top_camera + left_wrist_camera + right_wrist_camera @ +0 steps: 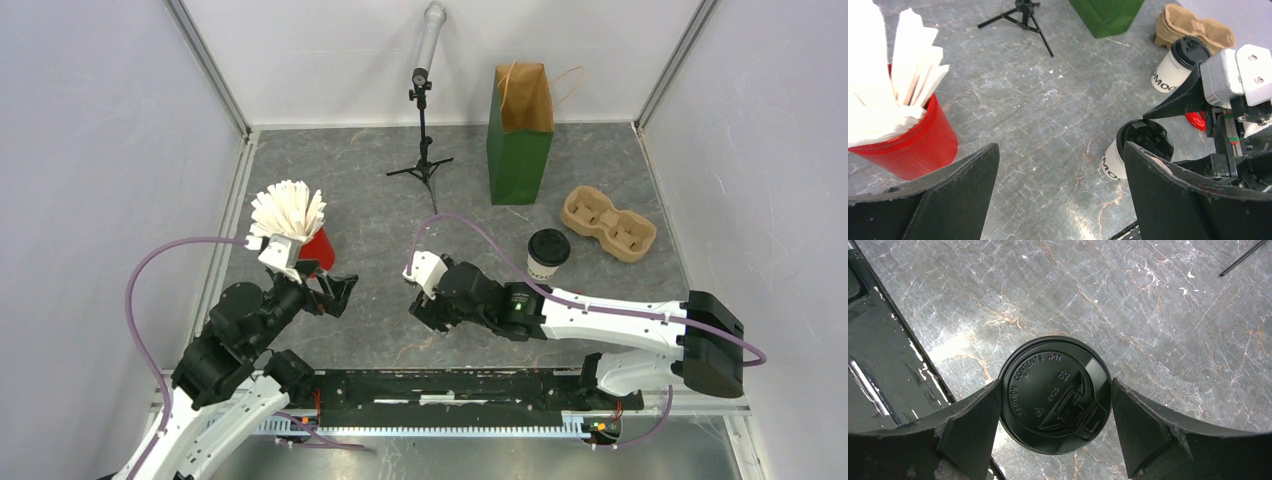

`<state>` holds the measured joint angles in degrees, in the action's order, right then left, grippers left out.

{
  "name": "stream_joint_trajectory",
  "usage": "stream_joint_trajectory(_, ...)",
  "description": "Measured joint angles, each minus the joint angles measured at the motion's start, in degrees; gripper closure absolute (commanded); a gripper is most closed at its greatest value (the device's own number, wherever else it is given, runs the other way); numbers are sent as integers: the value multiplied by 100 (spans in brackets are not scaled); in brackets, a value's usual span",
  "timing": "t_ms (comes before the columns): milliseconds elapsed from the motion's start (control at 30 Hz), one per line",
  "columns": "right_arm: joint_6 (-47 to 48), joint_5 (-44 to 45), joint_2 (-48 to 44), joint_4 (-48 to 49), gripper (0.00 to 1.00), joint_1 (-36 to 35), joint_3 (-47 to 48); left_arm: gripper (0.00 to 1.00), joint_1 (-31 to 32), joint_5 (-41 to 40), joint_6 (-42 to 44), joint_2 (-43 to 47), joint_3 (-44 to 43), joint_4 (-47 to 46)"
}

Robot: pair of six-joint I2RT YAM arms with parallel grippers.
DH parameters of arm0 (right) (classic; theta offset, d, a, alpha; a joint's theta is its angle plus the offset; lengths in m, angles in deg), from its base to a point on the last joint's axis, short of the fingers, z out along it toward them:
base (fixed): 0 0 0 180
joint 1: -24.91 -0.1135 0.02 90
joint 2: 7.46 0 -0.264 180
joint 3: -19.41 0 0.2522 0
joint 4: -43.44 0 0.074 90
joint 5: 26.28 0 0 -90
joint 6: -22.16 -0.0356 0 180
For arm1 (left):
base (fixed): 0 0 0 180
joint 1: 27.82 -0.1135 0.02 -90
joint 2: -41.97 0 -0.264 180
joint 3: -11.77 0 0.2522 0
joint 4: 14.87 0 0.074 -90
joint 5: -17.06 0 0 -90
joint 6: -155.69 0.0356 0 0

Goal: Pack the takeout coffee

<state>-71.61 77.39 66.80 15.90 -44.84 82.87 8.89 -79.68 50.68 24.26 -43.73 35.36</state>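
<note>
A takeout coffee (1055, 395), a cream paper cup with a black lid, stands on the grey marbled table. My right gripper (1055, 390) hangs over it, open, one finger on each side of the lid and close to its rim. The left wrist view shows this cup (1140, 145) under the right gripper (1198, 100). In the top view the right gripper (432, 300) hides it. A second lidded cup (548, 252) stands to the right. My left gripper (342, 293) is open and empty beside the red cup.
An open green paper bag (520, 135) stands at the back. The brown cardboard carrier (608, 222) lies to its right. A red cup of white sticks (318, 248) stands by the left gripper. A microphone tripod (425, 150) stands at the back centre.
</note>
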Motion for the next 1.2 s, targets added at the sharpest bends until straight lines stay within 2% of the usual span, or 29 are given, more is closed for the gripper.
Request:
stream_joint_trajectory(300,4,70,306,153,26,0,256,0,0,-509,76,398,76,-22)
stream_joint_trajectory(600,146,155,1049,459,28,203,935,0,0,-796,76,629,90,-15)
stream_joint_trajectory(800,214,114,1620,542,12,560,1615,0,0,-1150,76,1156,90,-22)
stream_joint_trajectory(867,208,55,1622,527,3,575,1665,0,0,-1252,76,1283,90,-17)
stream_joint_trajectory(1200,59,-188,1189,-225,2,564,1604,0,0,-1368,76,1305,153,-37)
